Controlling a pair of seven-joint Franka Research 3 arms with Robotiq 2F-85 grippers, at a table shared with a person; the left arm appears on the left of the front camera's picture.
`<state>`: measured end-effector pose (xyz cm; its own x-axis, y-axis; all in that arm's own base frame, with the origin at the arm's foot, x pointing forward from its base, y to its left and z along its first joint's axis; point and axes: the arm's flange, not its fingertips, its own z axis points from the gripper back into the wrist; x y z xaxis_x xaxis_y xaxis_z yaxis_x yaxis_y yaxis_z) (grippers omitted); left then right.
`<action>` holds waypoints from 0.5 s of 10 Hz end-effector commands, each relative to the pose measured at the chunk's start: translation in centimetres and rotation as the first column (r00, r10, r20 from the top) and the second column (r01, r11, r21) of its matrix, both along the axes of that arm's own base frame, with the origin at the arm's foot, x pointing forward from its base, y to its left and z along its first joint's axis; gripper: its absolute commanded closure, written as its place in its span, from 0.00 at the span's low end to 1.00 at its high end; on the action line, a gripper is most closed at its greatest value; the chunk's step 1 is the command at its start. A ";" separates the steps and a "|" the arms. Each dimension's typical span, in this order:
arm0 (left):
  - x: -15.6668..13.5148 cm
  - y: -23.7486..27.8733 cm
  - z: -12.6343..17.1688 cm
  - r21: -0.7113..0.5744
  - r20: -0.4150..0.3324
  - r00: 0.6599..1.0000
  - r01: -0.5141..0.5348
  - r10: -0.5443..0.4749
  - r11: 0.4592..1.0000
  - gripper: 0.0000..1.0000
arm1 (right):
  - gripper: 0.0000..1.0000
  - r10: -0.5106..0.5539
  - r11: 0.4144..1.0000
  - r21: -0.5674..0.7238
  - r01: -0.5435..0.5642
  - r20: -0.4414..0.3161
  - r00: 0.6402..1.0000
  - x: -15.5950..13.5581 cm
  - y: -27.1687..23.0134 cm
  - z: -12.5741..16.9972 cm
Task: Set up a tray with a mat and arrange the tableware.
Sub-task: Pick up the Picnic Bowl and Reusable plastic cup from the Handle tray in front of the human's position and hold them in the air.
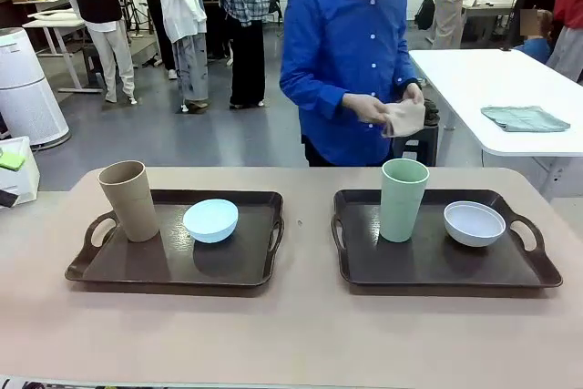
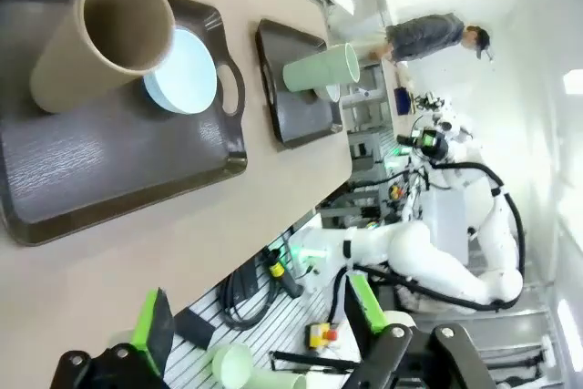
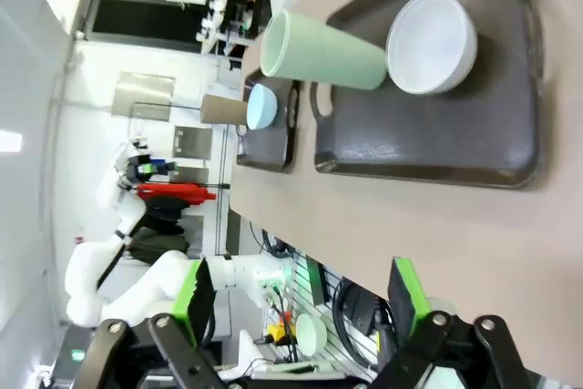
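Observation:
Two dark brown trays lie side by side on the tan table. The left tray holds a tan tumbler and a light blue bowl. On the right tray stand a mint green tumbler and a white bowl. A person in a blue shirt at the far side holds a folded beige mat in both hands. My left gripper is open, back from the table's near edge, facing the tan tumbler. My right gripper is open too, off the near edge, facing the white bowl.
A white table at the back right carries a grey-green cloth. A white cylindrical unit stands on the floor at the far left. Several people stand in the background.

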<state>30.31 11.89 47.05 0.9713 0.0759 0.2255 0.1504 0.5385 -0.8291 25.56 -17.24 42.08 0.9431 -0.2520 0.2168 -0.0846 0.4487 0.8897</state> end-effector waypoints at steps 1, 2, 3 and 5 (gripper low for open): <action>2.5 0.3 -0.3 -0.057 0.004 0.999 -0.048 0.048 0.997 0.00 | 0.00 0.027 1.000 0.002 -0.027 0.013 1.000 -0.9 5.3 -2.4; 2.8 0.0 -0.9 -0.053 -0.012 0.999 -0.046 0.045 0.998 0.00 | 0.00 0.034 0.999 -0.001 -0.034 0.017 0.999 -0.8 5.6 -2.3; 3.3 0.2 -1.3 -0.035 -0.039 0.999 -0.034 0.032 0.999 0.00 | 0.00 0.037 0.999 -0.010 -0.037 0.022 0.999 -0.7 5.8 -2.2; 3.2 0.6 -1.8 0.006 -0.070 0.997 -0.038 0.038 0.999 0.00 | 0.00 0.033 0.999 -0.023 -0.033 0.028 0.999 -0.9 6.0 -2.1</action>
